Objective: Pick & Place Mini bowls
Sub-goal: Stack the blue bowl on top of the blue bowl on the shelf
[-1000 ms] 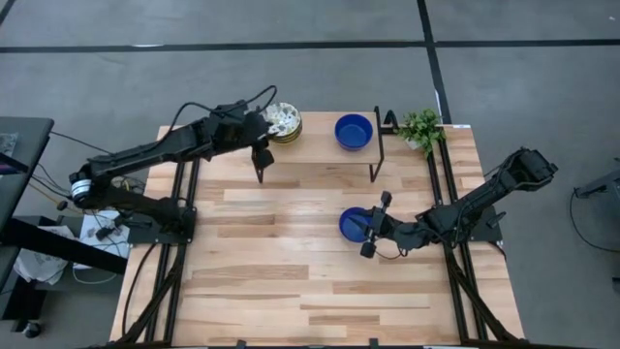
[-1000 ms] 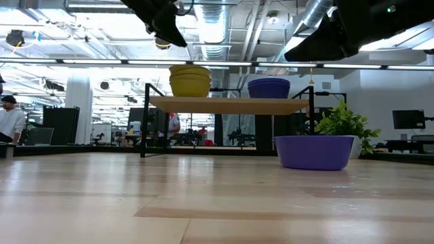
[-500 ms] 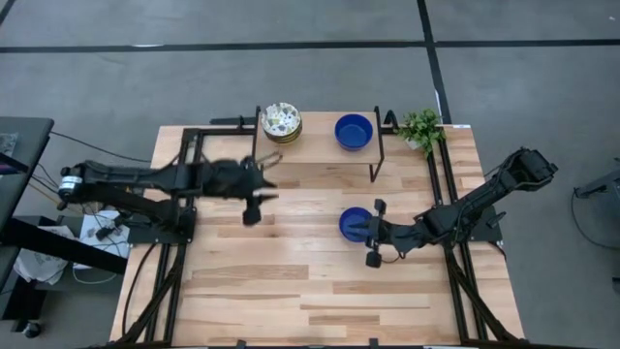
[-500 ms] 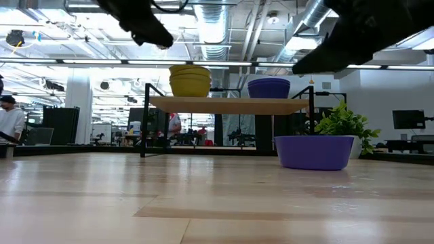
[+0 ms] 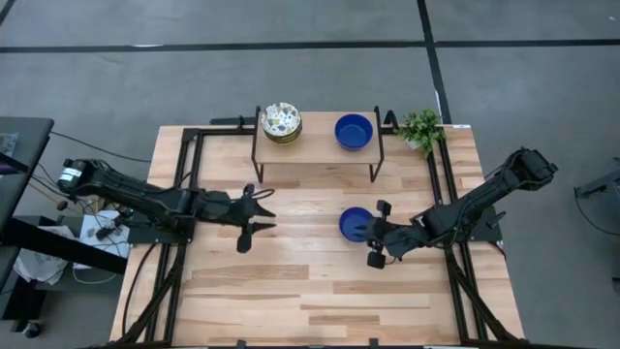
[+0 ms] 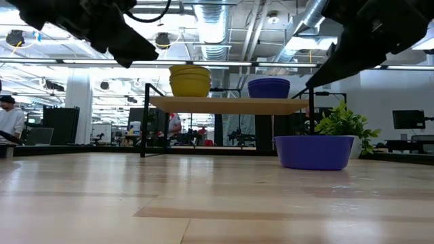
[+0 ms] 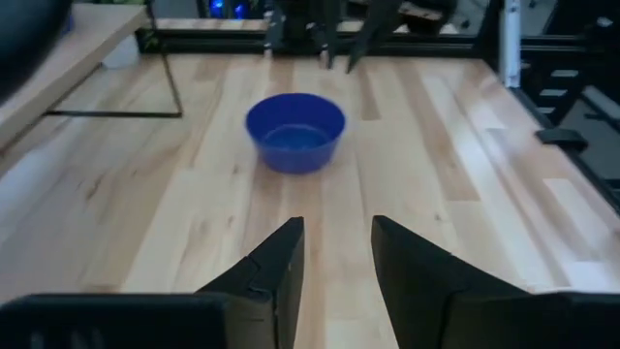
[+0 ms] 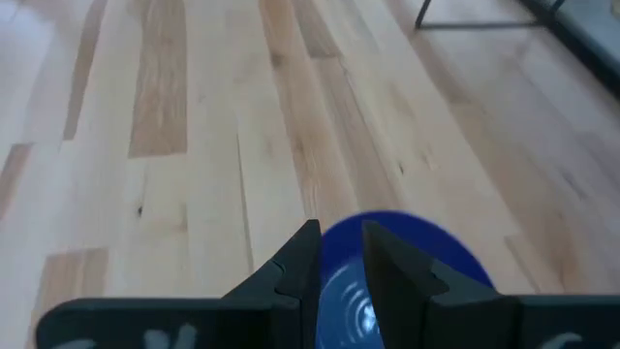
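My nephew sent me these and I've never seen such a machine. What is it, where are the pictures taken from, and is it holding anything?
Two robot arms work at a wooden table. One picture looks straight down, one looks level across the tabletop, and two come from the wrists. A small shelf carries a stack of patterned bowls and a blue bowl; a potted plant stands beside it. Another blue bowl sits on the table. The left gripper is open and empty; the right gripper hovers by that bowl, holding nothing.

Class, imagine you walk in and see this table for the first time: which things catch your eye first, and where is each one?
Probably the glossy blue bowl on the tabletop, right of centre, with the right tool at its rim. Next, the raised shelf at the far edge, carrying a stack of patterned bowls and a second blue bowl.
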`<state>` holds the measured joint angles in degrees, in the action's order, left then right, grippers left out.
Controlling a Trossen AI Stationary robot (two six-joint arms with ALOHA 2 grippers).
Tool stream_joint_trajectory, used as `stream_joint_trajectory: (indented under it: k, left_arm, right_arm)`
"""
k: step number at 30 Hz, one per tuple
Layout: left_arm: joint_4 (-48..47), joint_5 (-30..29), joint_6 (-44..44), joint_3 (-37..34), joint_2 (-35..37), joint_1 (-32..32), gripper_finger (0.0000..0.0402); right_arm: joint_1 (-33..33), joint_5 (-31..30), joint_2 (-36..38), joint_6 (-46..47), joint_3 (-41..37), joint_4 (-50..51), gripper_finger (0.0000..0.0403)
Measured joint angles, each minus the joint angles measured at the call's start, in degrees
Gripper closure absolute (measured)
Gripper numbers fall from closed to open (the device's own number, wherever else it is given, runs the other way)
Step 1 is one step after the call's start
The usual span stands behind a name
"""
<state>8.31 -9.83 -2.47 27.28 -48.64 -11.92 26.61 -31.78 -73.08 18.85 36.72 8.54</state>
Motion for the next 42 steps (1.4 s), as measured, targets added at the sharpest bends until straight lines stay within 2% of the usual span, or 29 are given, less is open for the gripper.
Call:
stream_joint_trajectory:
  k: [5,14,18,36,42]
  left_arm:
    - [3.5,-0.1,0.0,-1.2,0.0,-1.6,0.0280]
    - [3.8,0.0,0.2,-1.2,-0.1,-2.0,0.0280]
    - [3.8,0.0,0.2,-1.2,-0.1,-2.0,0.0280]
    - [3.8,0.1,0.2,-1.2,-0.2,-2.0,0.0280]
    - [3.7,0.2,0.0,-1.2,-0.2,-2.0,0.0280]
  right_arm:
    - [0.0,1.4,-0.4,0.7,0.0,1.1,0.0314]
    - [0.0,1.8,-2.3,0.6,0.0,2.4,0.0237]
    - [0.0,1.8,-3.1,0.2,0.0,2.9,0.0215]
    - [-0.4,2.0,-3.8,2.6,0.0,2.8,0.0221]
    - [-1.3,6.9,-4.8,3.3,0.0,2.1,0.0207]
